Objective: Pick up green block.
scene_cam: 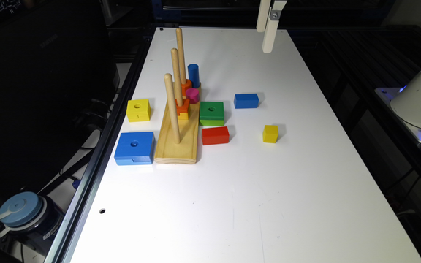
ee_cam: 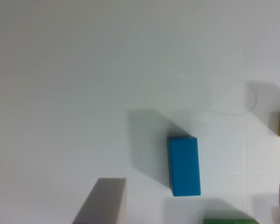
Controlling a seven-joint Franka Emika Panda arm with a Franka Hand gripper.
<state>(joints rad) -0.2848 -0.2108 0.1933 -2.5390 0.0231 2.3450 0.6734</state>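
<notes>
The green block (scene_cam: 211,112) lies flat on the white table (scene_cam: 232,190), right beside the wooden peg board (scene_cam: 178,137). It has a dark green top, a lime lower band and a round centre hole. The wrist view catches just a sliver of the green block (ee_cam: 231,220). My gripper (scene_cam: 269,31) hangs high over the far end of the table, well away from the block. In the wrist view the gripper (ee_cam: 193,205) is open, its fingers wide apart with nothing between them.
A blue brick (scene_cam: 246,100) (ee_cam: 184,165) lies past the green block, a red brick (scene_cam: 215,135) just in front of it, and a yellow cube (scene_cam: 270,133) toward the exterior view's right. A yellow holed block (scene_cam: 138,110) and a blue holed block (scene_cam: 134,147) sit to the left of the board in the exterior view.
</notes>
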